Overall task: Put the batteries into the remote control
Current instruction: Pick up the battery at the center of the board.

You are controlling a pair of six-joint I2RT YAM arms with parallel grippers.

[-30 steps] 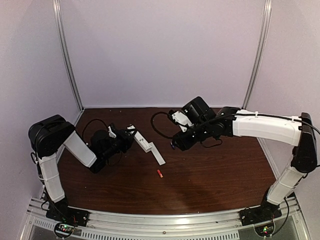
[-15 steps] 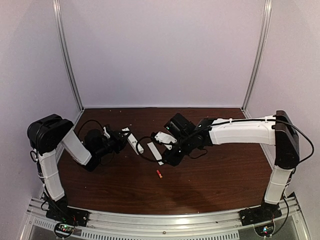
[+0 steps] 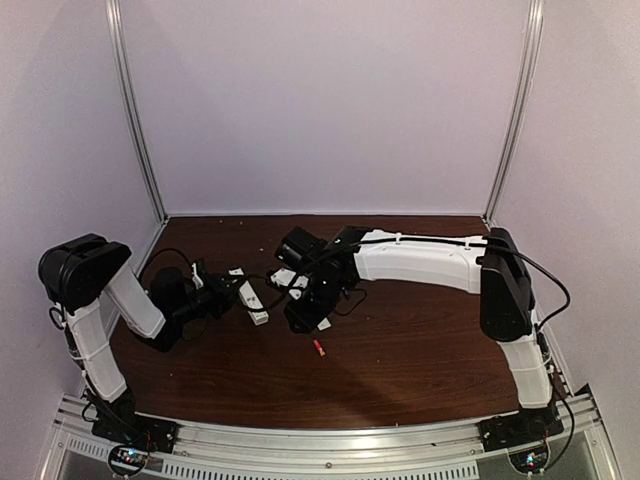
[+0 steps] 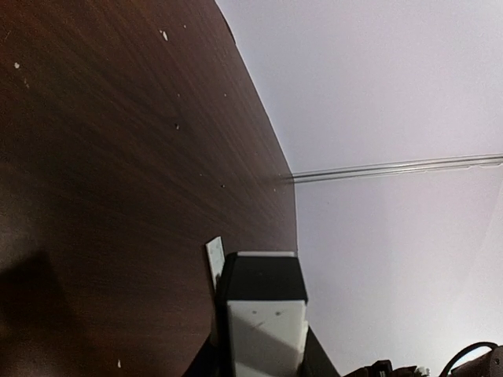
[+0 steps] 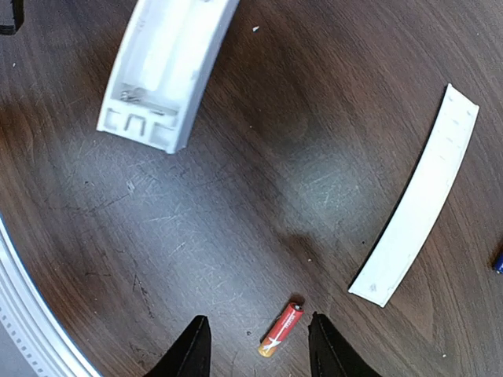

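Note:
My left gripper is shut on one end of the white remote control, holding it low over the table. The remote fills the bottom of the left wrist view. In the right wrist view its open battery slot faces up and looks empty. My right gripper is open above the table, and the red-orange battery lies below its fingertips, nearer the right one. That battery also shows in the top view. A sliver of the dark blue battery shows at the right edge.
The flat white cover strip lies on the dark wood table, right of the right gripper. The metal front rail runs along the near edge. White enclosure walls stand behind and at both sides.
My right arm has swung left and down until its open gripper is over the red-orange battery. My left arm has drawn the remote leftward, towards its own base.

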